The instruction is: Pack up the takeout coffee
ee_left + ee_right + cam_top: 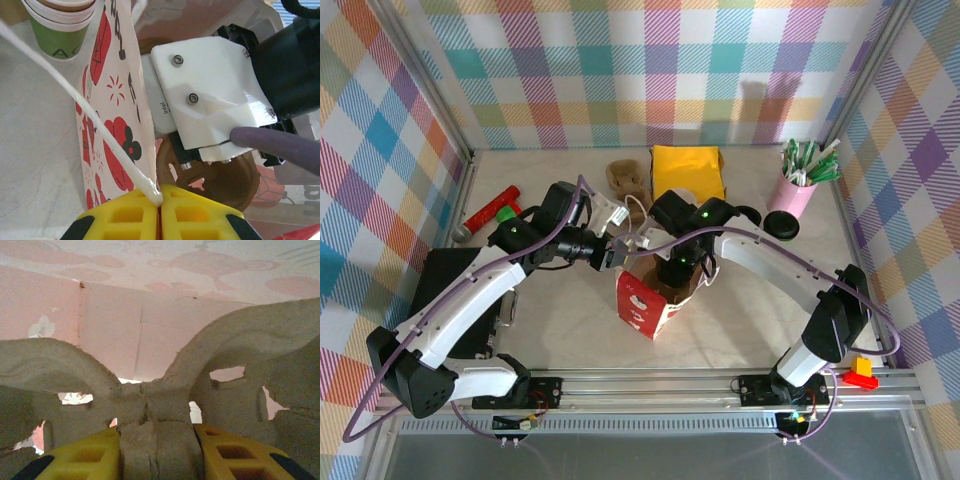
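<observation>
A red-and-white paper bag [642, 305] stands open mid-table. My left gripper [612, 252] is shut on the bag's white string handle [100, 125], the cord pinched between the yellow fingertips of the left gripper [160, 202]. My right gripper [678, 275] reaches down into the bag's mouth. In the right wrist view it [157, 442] is part open around the middle rib of a grey-brown pulp cup carrier [250, 345], with the bag's pink inner wall [125, 325] behind. The carrier's round pocket [227, 182] shows inside the bag. The takeout coffee is hidden.
A stack of lidless white-and-green cups [60, 30] stands just beyond the bag. At the back are a yellow bag [688, 170], another brown carrier [623, 178], a pink cup of sticks [792, 192] and a round black lid [783, 228]. A red bottle [485, 213] lies left.
</observation>
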### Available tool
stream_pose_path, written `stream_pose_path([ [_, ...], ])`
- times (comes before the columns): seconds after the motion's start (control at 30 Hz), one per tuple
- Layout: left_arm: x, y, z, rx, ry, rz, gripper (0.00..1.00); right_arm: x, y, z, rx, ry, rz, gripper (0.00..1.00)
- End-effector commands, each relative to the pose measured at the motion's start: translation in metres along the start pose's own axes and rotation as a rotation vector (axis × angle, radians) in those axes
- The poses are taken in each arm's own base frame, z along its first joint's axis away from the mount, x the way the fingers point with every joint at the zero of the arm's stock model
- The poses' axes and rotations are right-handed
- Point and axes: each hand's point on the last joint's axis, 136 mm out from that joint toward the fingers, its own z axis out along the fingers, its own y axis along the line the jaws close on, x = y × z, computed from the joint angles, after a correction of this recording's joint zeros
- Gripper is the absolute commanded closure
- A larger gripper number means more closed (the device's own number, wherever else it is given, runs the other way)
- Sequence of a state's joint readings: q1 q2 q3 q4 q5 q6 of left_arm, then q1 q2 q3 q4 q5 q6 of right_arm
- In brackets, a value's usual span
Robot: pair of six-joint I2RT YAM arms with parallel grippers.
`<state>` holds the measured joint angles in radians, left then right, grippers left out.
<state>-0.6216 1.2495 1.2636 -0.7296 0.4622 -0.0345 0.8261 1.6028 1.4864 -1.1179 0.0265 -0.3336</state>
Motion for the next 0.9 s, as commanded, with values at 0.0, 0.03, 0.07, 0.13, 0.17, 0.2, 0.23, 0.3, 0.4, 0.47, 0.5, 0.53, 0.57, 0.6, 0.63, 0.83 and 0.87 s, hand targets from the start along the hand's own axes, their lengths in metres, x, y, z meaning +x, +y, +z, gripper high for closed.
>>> stream_pose_path([
  [0.0,-0.007,-0.012,-0.007,0.035,-0.045,0.027,0.91,0.004,0.004,0.008,-0.016,0.030,0.008,0.64],
  [0.03,-0.007,-0.011,-0.006,0.032,-0.045,0.024,0.91,0.004,0.004,0.009,-0.017,0.032,0.010,0.63],
  [0.07,-0.007,-0.010,-0.007,0.026,-0.046,0.021,0.91,0.004,0.004,0.010,-0.018,0.033,0.011,0.63],
  [0.13,-0.008,-0.005,-0.007,-0.006,-0.052,0.005,0.91,0.005,0.004,0.014,-0.023,0.048,0.015,0.63],
  [0.17,-0.008,-0.003,-0.007,-0.020,-0.055,-0.002,0.91,0.006,0.004,0.015,-0.022,0.055,0.018,0.63],
  [0.2,-0.009,0.000,-0.008,-0.035,-0.062,-0.010,0.91,0.007,0.004,0.017,-0.023,0.062,0.020,0.63],
  [0.23,-0.010,0.002,-0.010,-0.052,-0.070,-0.018,0.91,0.008,0.004,0.018,-0.025,0.063,0.021,0.63],
  [0.3,-0.011,0.010,-0.012,-0.102,-0.081,-0.028,0.91,0.008,0.005,0.018,-0.030,0.066,0.028,0.63],
  [0.4,-0.009,0.013,-0.014,-0.138,-0.083,-0.024,0.92,0.007,0.007,0.018,-0.043,0.062,0.036,0.63],
  [0.47,-0.008,0.012,-0.014,-0.154,-0.078,-0.014,0.92,0.007,0.008,0.019,-0.047,0.063,0.042,0.62],
  [0.5,-0.007,0.012,-0.014,-0.165,-0.075,-0.008,0.92,0.006,0.008,0.020,-0.049,0.064,0.044,0.62],
  [0.53,-0.007,0.012,-0.015,-0.184,-0.072,-0.001,0.92,0.006,0.008,0.021,-0.050,0.068,0.048,0.62],
  [0.57,-0.006,0.012,-0.015,-0.197,-0.069,0.008,0.92,0.006,0.007,0.022,-0.049,0.069,0.052,0.62],
  [0.6,-0.006,0.013,-0.015,-0.207,-0.069,0.011,0.92,0.006,0.007,0.023,-0.049,0.070,0.057,0.62],
  [0.63,-0.006,0.014,-0.016,-0.219,-0.073,0.015,0.92,0.005,0.007,0.023,-0.047,0.068,0.060,0.62],
  [0.83,-0.007,0.010,-0.015,-0.205,-0.073,0.012,0.93,0.001,0.006,0.026,-0.048,0.052,0.061,0.55],
  [0.87,-0.007,0.009,-0.015,-0.203,-0.076,0.011,0.93,-0.001,0.006,0.025,-0.043,0.046,0.059,0.54],
])
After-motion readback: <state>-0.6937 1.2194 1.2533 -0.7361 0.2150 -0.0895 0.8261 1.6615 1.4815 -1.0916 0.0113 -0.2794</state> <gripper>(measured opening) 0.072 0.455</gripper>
